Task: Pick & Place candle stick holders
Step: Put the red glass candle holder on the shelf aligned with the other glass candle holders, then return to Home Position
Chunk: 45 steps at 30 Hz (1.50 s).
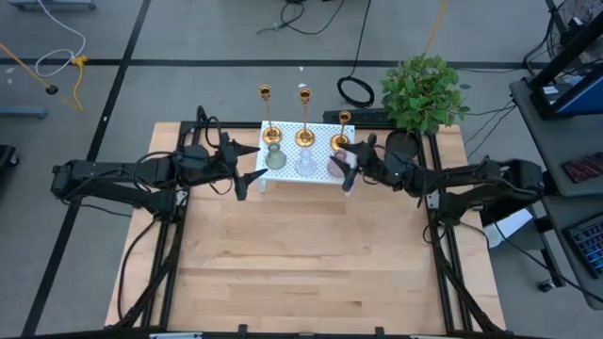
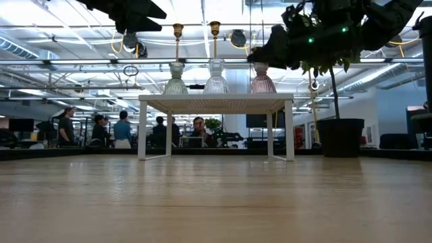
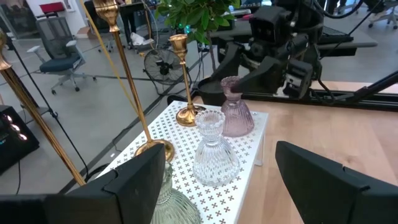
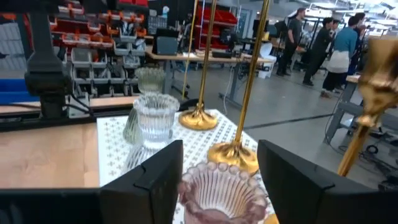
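— What worries you here?

— The right gripper (image 4: 219, 186) has its fingers spread either side of the pink glass holder (image 4: 222, 194), not clenched yet. The shortest brass stick (image 4: 241, 112) stands just behind it; a careless lift could topple it.

— And the left?

— The left gripper (image 3: 221, 180), fingers released, sits near the green glass holder (image 3: 173, 208). All six still crowd the white stand (image 1: 287, 175) on the desk (image 1: 301, 254), plant (image 1: 422, 92) close by.

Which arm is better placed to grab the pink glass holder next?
Right. The right gripper hangs open right at the pink glass holder, which sits between its fingers' line. The left gripper faces the green glass holder.
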Tool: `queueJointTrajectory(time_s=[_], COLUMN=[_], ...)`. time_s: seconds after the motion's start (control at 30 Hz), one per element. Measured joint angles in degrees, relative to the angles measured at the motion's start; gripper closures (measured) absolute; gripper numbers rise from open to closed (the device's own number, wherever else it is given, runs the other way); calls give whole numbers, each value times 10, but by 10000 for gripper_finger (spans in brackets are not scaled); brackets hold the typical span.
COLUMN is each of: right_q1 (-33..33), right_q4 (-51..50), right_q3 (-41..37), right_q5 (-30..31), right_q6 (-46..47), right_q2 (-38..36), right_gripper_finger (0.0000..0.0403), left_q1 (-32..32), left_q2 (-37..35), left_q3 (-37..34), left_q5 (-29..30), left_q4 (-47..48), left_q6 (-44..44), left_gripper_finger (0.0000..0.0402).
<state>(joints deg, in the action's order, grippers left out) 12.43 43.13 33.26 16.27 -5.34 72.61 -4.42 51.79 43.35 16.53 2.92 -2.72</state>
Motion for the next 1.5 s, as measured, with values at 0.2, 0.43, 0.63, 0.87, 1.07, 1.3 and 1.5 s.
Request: queueJointTrajectory(time_s=[0.2, 0.43, 0.63, 0.87, 1.07, 1.3, 1.5], right_q1=[0, -23, -56, -71, -71, -71, -71], right_q4=[0, -2, -81, -248, -316, -312, -252], right_q3=[0, 0, 0, 0, -2, -57, -137], right_q5=[0, -52, -161, -164, -164, -164, -170], right_q6=[-25, -31, -29, -12, 17, 47, 77], right_q2=[-36, -102, -183, -274, -309, -335, -387], right_gripper_finger=[167, 153, 175, 249, 364, 398, 402], left_q1=[0, 0, 1, 0, 0, 0, 0], left_q2=[-1, -37, -116, -208, -257, -298, -327], left_q3=[0, 0, 0, -2, -53, -163, -226], left_q5=[0, -21, -67, -14, -21, -19, -18], left_q4=[-1, 1, 21, 140, 132, 56, 29], left_q6=[-31, -47, -52, -27, -6, -5, 0], left_gripper_finger=[89, 97, 176, 329, 388, 397, 392])
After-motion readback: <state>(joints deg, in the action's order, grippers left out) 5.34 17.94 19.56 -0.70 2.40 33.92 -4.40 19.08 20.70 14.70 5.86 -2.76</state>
